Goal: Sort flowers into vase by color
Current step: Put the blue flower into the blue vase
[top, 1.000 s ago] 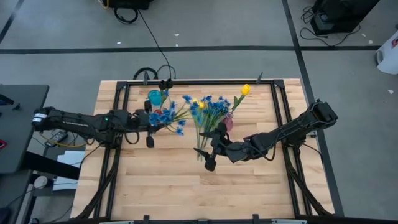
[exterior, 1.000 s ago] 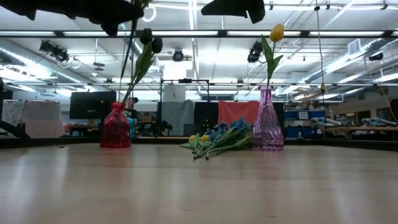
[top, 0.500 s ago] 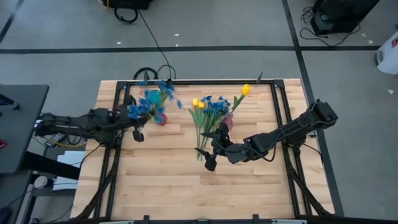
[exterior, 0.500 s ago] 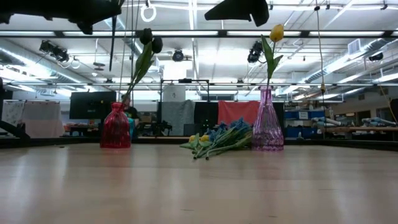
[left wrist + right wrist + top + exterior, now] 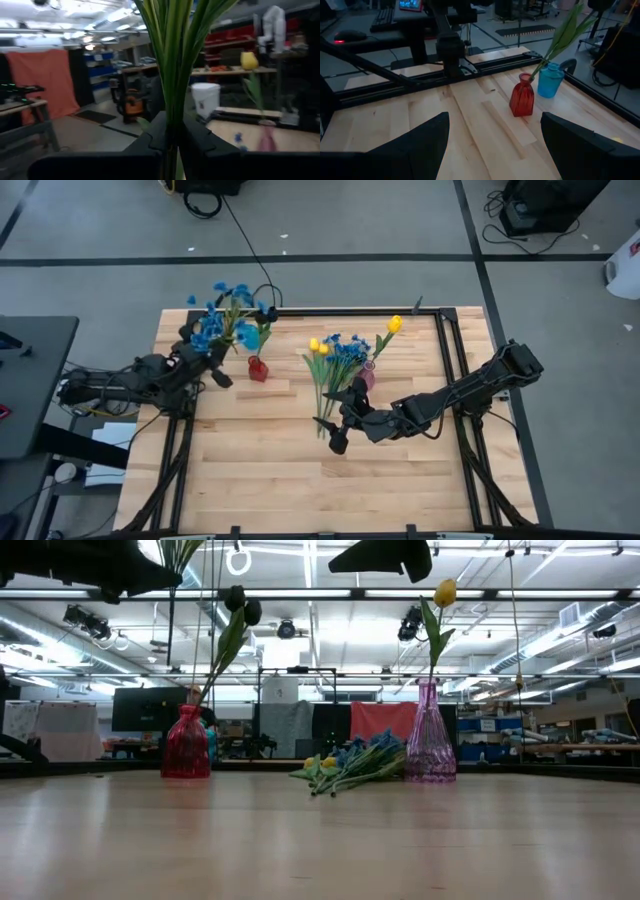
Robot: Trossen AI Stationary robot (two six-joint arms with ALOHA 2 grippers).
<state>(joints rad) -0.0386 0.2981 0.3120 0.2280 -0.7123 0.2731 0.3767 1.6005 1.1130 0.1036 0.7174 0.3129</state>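
The left gripper [image 5: 170, 142] has its jaws squeezed tight on a bunch of blue flowers [image 5: 222, 315]. In the left wrist view, the green stems [image 5: 172, 60] go right through the narrow gap between the two dark jaws. The jaws pinch the stems low down, so the blossoms stay free and do not get squashed.

The bunch is held up in the air, over the back left part of the tabletop [image 5: 300, 470]. Its long line runs from the jaws up to the blossoms. From above, the blue heads point toward the back left corner of the tabletop. The stems hang down near the blue vase [image 5: 250, 337], which stands just beside the red vase [image 5: 258, 369]. I think the bunch is lifted this high so that the stem ends can go down into the blue vase, since blue goes with blue. They are not in it yet.

The red vase already holds dark tulips [image 5: 241, 606], which lean a bit to one side.

The right gripper [image 5: 337, 431] waits with its jaws wide and nothing in them. It hovers near the middle of the tabletop, close to the stem ends of the flowers lying there [image 5: 330, 365]. That pile has blue and yellow ones, with their heads pointing toward the back. Just beside the pile, the purple vase [image 5: 430, 745] holds one yellow tulip [image 5: 445, 592] standing almost straight up.
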